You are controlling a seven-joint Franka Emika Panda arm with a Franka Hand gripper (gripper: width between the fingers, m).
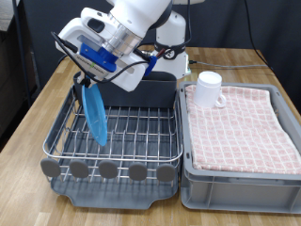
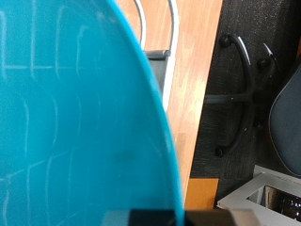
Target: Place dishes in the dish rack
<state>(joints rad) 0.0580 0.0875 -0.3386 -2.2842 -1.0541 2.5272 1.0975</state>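
A round bright-blue plate (image 1: 95, 113) is seen held on edge in the exterior view, its upper rim clamped in the claw (image 1: 87, 79) of the white arm, which reaches down from 12 o'clock. The plate's lower edge appears to reach the wires of the silver wire-grid dish rack (image 1: 141, 127), in the part of the rack toward 9 o'clock; whether it rests on them cannot be told. The remainder of the grid, toward 3 o'clock, is left open. A dark grey caddy (image 1: 146, 91) is seen at the rack's 12 o'clock edge, just behind the arm. Beside the rack, toward 3 o'clock, a grey tub (image 1: 240, 179) is seen, lined with a pink checked cloth (image 1: 240, 127), and a white handled mug (image 1: 208, 88) stands on the cloth near the tub's 11 o'clock corner, well apart from the claw. Rack and tub are carried by a wooden surface (image 1: 47, 89). In the wrist view about the left half is filled by the plate's blue face (image 2: 75, 122), with its curved rim set against a strip of the wooden surface (image 2: 193, 75) and a dark floor beyond.
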